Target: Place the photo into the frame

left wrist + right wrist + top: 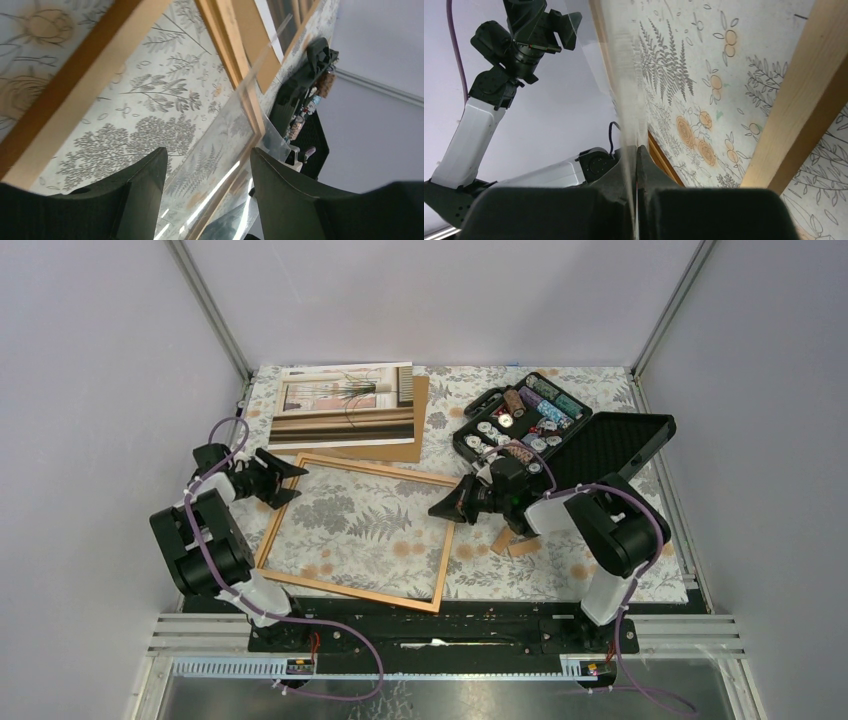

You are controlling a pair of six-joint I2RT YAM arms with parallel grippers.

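The photo (345, 405) lies face up at the back of the table on a brown backing board (418, 430). The frame (375, 469) lies flat in the middle, empty, with the floral cloth showing through it; its border also shows in the left wrist view (75, 80) and the right wrist view (804, 95). My right gripper (445, 508) is shut on the edge of a clear pane (624, 100) held above the frame's right side. My left gripper (295, 480) is open at the frame's far left corner, and the clear pane (225, 135) passes between its fingers (145, 185).
An open black case (520, 420) with spools and small parts stands at the back right, its lid (615, 445) folded out to the right. Small brown pieces (515, 543) lie on the cloth beside my right arm. The enclosure walls stand close on both sides.
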